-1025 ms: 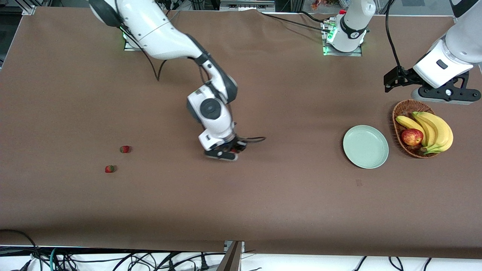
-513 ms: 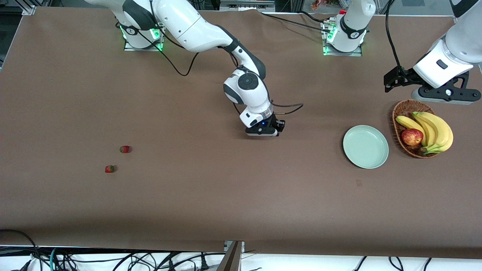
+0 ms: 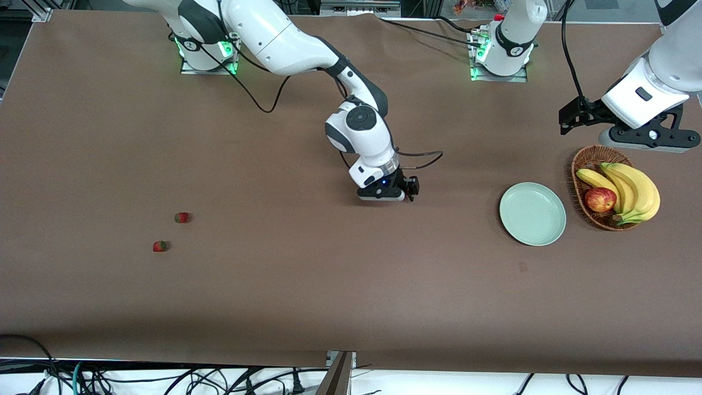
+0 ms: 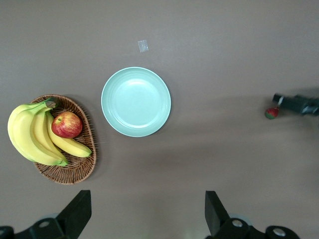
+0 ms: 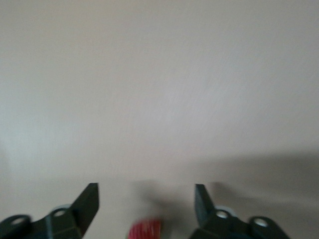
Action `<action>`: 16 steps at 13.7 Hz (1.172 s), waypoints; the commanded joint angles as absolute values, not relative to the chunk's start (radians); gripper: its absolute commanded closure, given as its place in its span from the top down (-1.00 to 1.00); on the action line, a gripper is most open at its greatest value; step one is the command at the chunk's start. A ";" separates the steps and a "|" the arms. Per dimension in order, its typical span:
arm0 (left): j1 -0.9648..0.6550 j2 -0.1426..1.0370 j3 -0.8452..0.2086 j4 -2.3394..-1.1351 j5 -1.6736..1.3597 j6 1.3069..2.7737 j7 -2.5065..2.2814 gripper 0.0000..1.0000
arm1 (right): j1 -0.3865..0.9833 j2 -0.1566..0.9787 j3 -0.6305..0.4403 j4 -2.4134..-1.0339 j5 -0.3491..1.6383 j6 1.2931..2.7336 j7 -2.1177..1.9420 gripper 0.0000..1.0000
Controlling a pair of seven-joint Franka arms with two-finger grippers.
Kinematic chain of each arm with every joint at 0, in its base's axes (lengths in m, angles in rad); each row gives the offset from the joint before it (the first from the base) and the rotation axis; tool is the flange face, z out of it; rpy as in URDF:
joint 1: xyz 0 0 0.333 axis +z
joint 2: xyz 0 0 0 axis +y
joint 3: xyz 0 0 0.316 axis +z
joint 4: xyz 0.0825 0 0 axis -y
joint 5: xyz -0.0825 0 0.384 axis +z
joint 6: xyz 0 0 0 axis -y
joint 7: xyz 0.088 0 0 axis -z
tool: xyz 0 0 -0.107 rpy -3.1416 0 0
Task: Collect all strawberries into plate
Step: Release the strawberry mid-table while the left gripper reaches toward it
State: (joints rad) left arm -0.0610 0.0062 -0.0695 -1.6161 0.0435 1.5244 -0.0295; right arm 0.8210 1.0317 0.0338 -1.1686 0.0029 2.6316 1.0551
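Note:
Two strawberries (image 3: 182,218) (image 3: 159,246) lie on the brown table toward the right arm's end. A third strawberry (image 5: 145,230) shows loose between the spread fingers of my right gripper (image 5: 146,194), touching neither. The left wrist view shows that strawberry (image 4: 271,113) just beside the right gripper (image 4: 299,104). I cannot tell if it rests on the table. The right gripper (image 3: 392,196) is low over mid-table, well short of the mint-green plate (image 3: 532,214), which holds nothing. My left gripper (image 3: 565,118) waits open, high over the table by the basket, its fingers (image 4: 75,211) wide apart.
A brown wicker basket (image 3: 589,159) with bananas (image 3: 636,189) and a red apple (image 3: 600,199) stands beside the plate, toward the left arm's end. A small pale scrap (image 4: 143,46) lies on the table near the plate (image 4: 135,101).
The right arm carried its strawberry from mid-table toward the plate, and is still moving. Its jaws have now gone from shut to open, letting the berry go. The left arm has not moved.

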 commanded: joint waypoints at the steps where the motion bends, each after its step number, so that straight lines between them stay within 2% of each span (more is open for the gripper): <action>1: -0.063 0.018 -0.072 -1.588 0.058 1.506 -0.028 1.00 | 0.727 0.945 0.051 -1.177 0.006 2.499 1.000 1.00; 5: -0.067 0.044 -0.089 -1.589 0.028 1.500 -0.028 1.00 | 0.594 0.868 0.048 -1.187 0.006 2.240 0.772 1.00; 7: -0.069 0.095 -0.123 -1.589 -0.007 1.493 -0.026 1.00 | 0.540 0.845 0.041 -1.203 0.005 2.148 0.671 1.00; 10: -0.078 0.272 -0.205 -1.589 -0.014 1.497 -0.041 1.00 | 0.425 0.819 0.038 -1.230 0.002 2.062 0.493 1.00; 13: -0.100 0.353 -0.216 -1.591 -0.015 1.613 -0.084 1.00 | 0.329 0.815 0.023 -1.233 -0.006 1.929 0.324 1.00; 16: -0.135 0.432 -0.216 -1.597 -0.015 1.756 -0.133 1.00 | 0.301 0.787 -0.069 -1.264 -0.005 1.844 0.102 1.00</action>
